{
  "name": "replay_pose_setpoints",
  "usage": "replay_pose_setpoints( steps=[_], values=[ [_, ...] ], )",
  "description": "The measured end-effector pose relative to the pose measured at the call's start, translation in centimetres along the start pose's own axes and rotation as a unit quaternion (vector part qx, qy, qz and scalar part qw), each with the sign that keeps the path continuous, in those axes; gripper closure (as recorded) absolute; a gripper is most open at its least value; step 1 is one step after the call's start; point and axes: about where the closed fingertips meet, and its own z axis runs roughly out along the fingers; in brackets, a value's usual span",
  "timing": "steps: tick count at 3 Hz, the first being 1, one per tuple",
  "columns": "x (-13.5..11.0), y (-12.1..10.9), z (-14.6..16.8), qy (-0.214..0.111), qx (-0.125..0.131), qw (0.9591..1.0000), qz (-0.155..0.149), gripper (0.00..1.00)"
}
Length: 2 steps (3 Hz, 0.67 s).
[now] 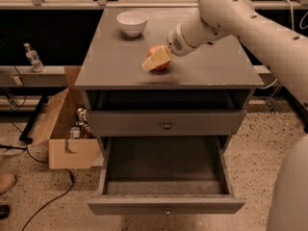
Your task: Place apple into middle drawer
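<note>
Gripper [150, 64] is right down over the apple [154, 50] at the middle of the cabinet [211, 71] top, can't tell if it's clamped or spread, bowl [132, 22] at the cabinet's back left, middle drawer [166, 205] open low on the cabinet's front.

The gripper [151, 63] is low over the cabinet [211, 71] top, right against the apple [154, 50] and covering its front. A white bowl [132, 22] stands farther back, apart from both. Below, the drawer [166, 204] is pulled out, and the knobbed front [134, 124] above it is partly open. A cardboard box [72, 146] stands on the floor at the left.
</note>
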Motion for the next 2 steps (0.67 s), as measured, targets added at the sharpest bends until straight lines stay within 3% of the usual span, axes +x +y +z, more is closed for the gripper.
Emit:
replay_pose_setpoints(
  steps=[2],
  values=[
    [-0.82, 1.04, 0.86, -0.023, -0.019, 0.9995, -0.008, 0.63]
  ],
)
